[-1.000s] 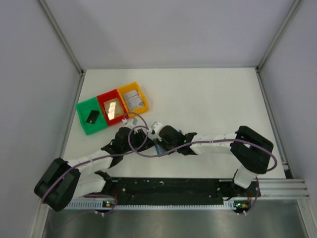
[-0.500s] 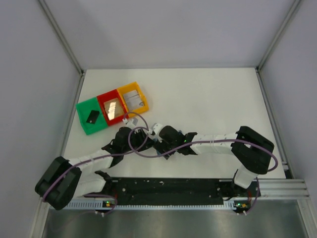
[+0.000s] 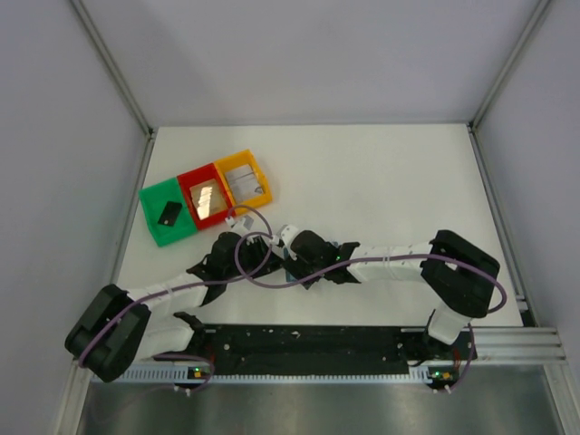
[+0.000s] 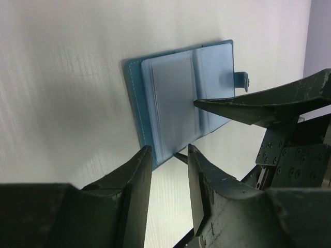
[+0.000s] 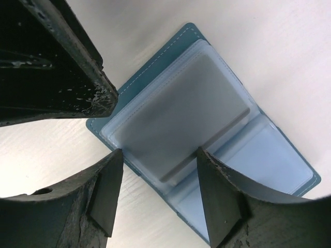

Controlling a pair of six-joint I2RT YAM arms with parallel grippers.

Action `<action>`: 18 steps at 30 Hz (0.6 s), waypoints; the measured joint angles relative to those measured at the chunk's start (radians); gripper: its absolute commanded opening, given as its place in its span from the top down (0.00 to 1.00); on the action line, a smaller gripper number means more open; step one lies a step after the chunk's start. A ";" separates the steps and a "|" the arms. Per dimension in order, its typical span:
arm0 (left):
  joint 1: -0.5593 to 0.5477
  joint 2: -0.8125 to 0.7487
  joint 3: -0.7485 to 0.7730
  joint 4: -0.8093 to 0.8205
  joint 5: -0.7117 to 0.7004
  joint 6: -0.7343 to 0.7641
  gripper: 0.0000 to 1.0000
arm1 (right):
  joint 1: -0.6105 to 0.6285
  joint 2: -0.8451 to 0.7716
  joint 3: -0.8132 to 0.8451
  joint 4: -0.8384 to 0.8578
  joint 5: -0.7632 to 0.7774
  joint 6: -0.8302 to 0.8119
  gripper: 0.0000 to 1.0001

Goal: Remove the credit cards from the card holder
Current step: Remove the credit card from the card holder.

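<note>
The blue card holder [image 4: 178, 98] lies open and flat on the white table, pale inner pockets up. In the right wrist view its near pocket [image 5: 181, 116] shows only greyish frosted plastic. My right gripper [image 5: 159, 152] is open, its fingertips astride the holder's near edge, gripping nothing. My left gripper [image 4: 168, 150] is open with table and part of the holder showing between its fingers, and one fingertip [image 4: 145, 155] is at the holder's corner. From above, both grippers [image 3: 272, 246] meet over the holder and hide most of it.
Three small trays stand in a row at the back left: green [image 3: 154, 201] with a dark card, red [image 3: 188, 181] with a brownish card, yellow [image 3: 237, 161] with a pale card. A purple cable [image 3: 249, 272] loops over the wrists. Grey walls enclose the table.
The right gripper's jaws have spread wider and it has shifted slightly to the left over the holder. The left arm has stayed where it was.
</note>
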 measured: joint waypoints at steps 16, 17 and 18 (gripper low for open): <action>0.000 0.009 0.008 0.002 0.012 0.000 0.62 | 0.001 -0.005 -0.013 0.030 -0.006 -0.005 0.92; 0.000 0.011 0.010 0.002 0.012 0.000 0.62 | 0.000 -0.010 -0.015 0.026 -0.009 -0.002 0.97; 0.000 0.014 0.014 0.002 0.012 0.000 0.62 | 0.000 -0.014 -0.016 0.025 -0.013 0.001 1.00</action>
